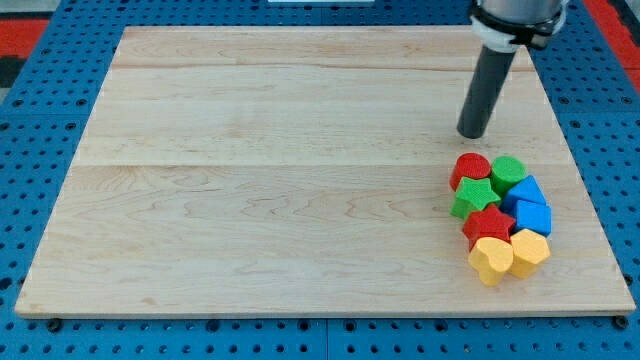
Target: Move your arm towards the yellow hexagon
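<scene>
The yellow hexagon (530, 249) lies at the lower right of the wooden board (250, 180), at the bottom right of a tight cluster of blocks. My tip (471, 134) rests on the board above the cluster, just above the red cylinder (471, 169), well apart from the yellow hexagon. A yellow heart (491, 260) touches the hexagon on its left. A red star (488, 225) sits above the heart.
The cluster also holds a green cylinder (508, 171), a green star (474, 196), a blue triangle-like block (525, 191) and a blue block (533, 216). The board's right edge runs close to the cluster. A blue perforated table surrounds the board.
</scene>
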`<state>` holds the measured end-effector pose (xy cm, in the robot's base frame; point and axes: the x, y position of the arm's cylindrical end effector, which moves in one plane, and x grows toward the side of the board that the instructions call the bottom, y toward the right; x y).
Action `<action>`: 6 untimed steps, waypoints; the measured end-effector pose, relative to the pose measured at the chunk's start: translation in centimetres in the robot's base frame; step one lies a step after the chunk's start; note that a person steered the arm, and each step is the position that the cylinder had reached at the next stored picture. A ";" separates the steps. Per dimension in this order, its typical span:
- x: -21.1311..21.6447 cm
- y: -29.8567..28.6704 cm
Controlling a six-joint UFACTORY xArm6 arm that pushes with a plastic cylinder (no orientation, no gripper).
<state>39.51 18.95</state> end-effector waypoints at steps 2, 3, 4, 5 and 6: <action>2.0 9.3; 6.1 11.6; 10.8 12.3; 13.7 12.1; 14.1 11.8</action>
<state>53.58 30.77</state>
